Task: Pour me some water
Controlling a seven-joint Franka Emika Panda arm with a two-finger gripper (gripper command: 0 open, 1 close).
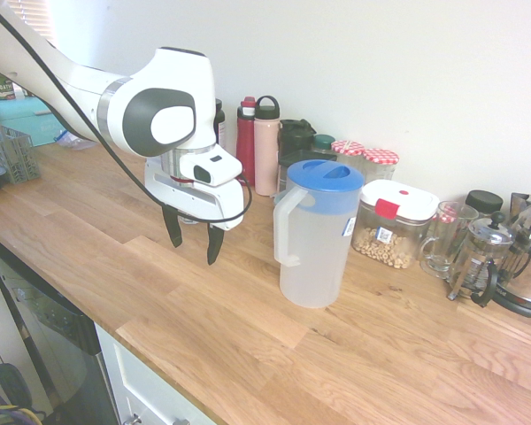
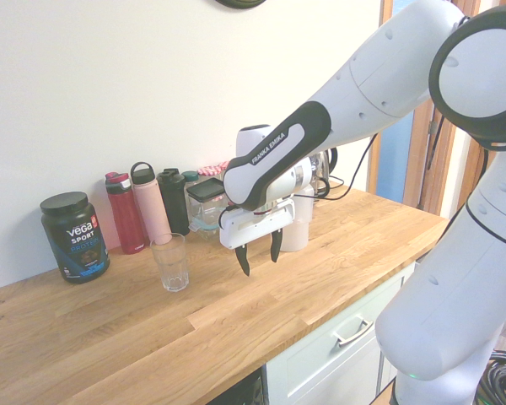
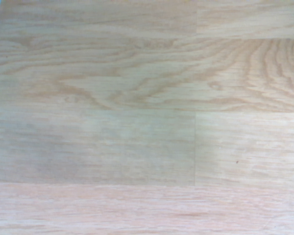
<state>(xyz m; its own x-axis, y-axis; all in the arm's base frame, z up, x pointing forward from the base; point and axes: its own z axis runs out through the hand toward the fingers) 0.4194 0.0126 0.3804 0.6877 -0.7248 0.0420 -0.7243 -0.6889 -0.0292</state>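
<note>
the water pitcher (image 1: 311,235), translucent plastic with a blue lid (image 1: 326,183) and a white handle (image 1: 288,227), stands upright on the wooden desk (image 1: 248,328), lid on, apparently untouched. its handle faces toward the gripper's side in the first exterior view. the drinking glass (image 2: 170,261) shows only in the second exterior view: it stands upright on the desk in front of the row of bottles, and it looks empty. so the task seems to be at its very start; nothing is grasped, nothing is poured. what is left, as i judge it: take the pitcher by the handle, carry it to the glass, tip it, set it back.

the gripper (image 1: 193,237) hangs above bare desk, pointing straight down, its two dark fingers spread wide with nothing between them. it is near the pitcher but apart from it, off to the handle side and clear of the desk surface. in the second exterior view the gripper sits between the glass and the pitcher, which is mostly hidden behind the arm there. the wrist view shows only wood grain, which fits a gripper over empty desk.

behind stand a red bottle (image 1: 246,139), a pink bottle (image 1: 266,146), a food container (image 1: 392,226) with a red clasp, a glass mug (image 1: 449,235) and a french press (image 1: 482,257); a vega sport tub (image 2: 74,235) stands at the far end.
</note>
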